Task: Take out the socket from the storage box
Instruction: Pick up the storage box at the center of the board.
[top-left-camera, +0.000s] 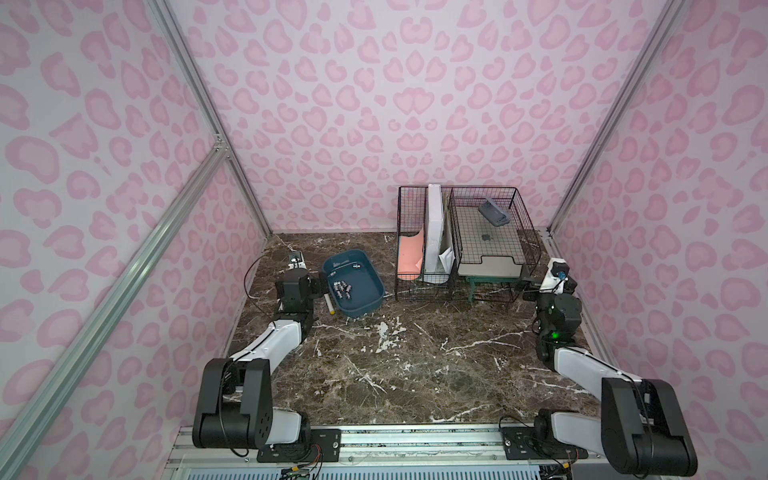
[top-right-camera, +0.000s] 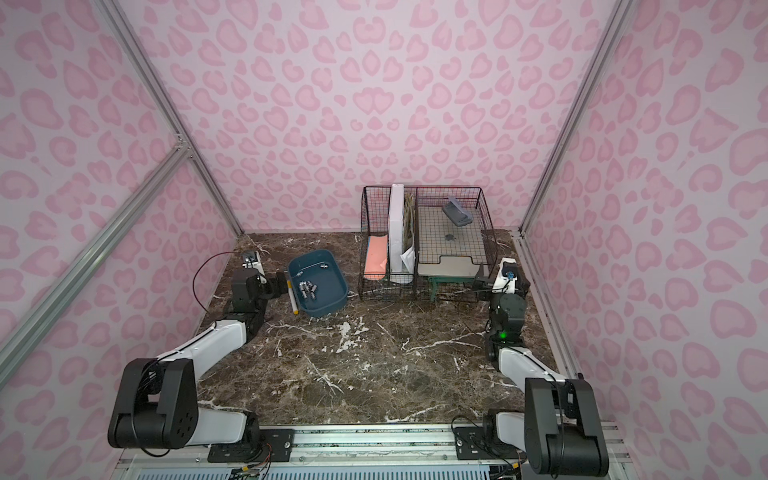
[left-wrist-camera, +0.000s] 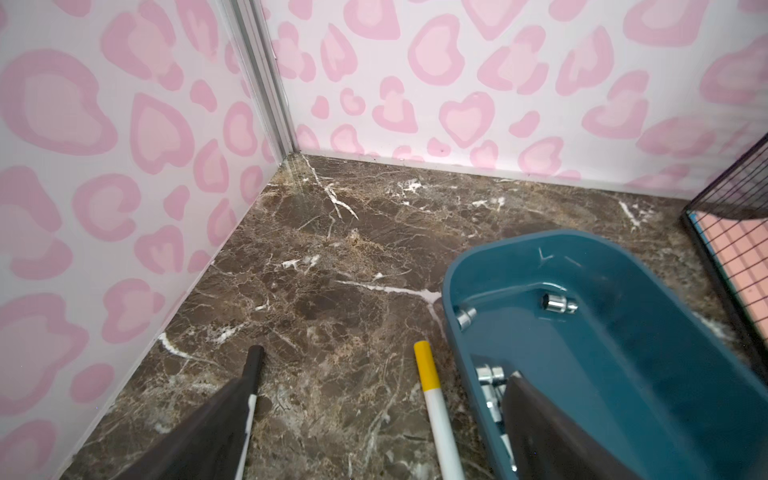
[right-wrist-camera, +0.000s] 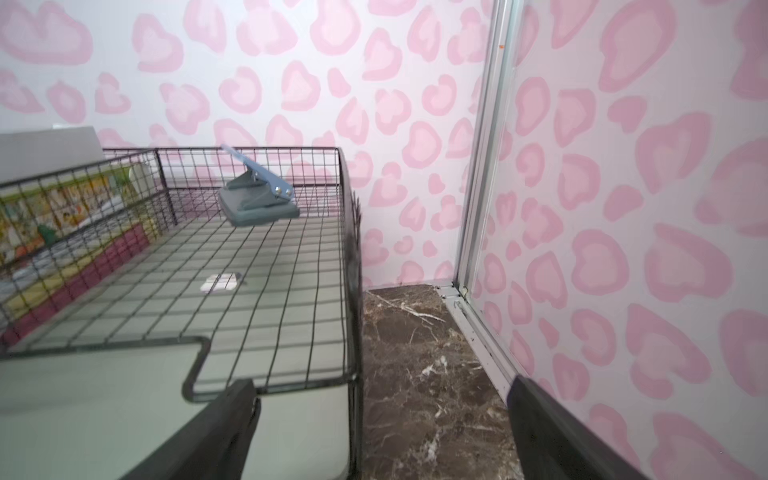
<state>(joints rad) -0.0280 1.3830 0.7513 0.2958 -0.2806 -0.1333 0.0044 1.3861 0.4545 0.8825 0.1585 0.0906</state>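
The left gripper is hanging spread, pen and box wall lying between its jaws; closing here risks pinching those, not a socket. The right gripper is gaping too.

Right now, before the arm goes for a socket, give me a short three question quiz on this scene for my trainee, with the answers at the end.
1. True or false: the left pincer is shut on one of the sockets.
2. What lies on the table just outside the storage box? A) a screwdriver B) a yellow-capped marker C) a roll of tape
3. In a few words: where does the grey hole punch sit?

Key
1. False: it is open and empty, and the sockets lie in the box.
2. B.
3. In the top tray of the black wire basket.
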